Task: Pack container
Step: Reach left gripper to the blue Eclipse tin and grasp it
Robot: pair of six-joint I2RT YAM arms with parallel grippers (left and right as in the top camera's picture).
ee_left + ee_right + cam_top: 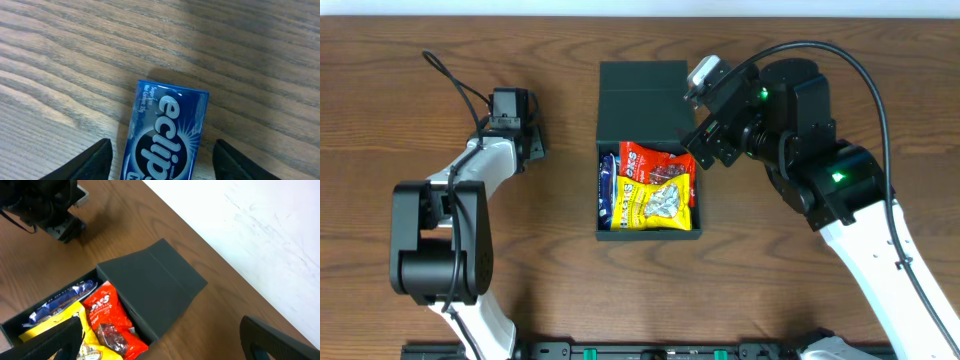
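The container point(648, 236) is a dark teal-green box in the middle of the table, with its flap lid point(642, 100) open toward the back. It holds a red packet point(658, 160), a yellow packet point(655, 203) and a blue packet point(608, 190). My right gripper point(708, 135) is open and empty, above the box's back right corner; in the right wrist view its fingers point(160, 345) straddle the box wall, with the lid point(150, 285) and the red packet point(107, 315) ahead. My left gripper point(520, 125) is open at the far left. In the left wrist view its fingers point(162, 160) straddle a blue Eclipse gum pack point(167, 135) lying flat on the table.
The table is dark wood point(800, 300). A white surface point(260, 225) lies beyond its back edge. The left arm point(50, 205) shows at the top left of the right wrist view. The gum pack is hidden under the left gripper in the overhead view.
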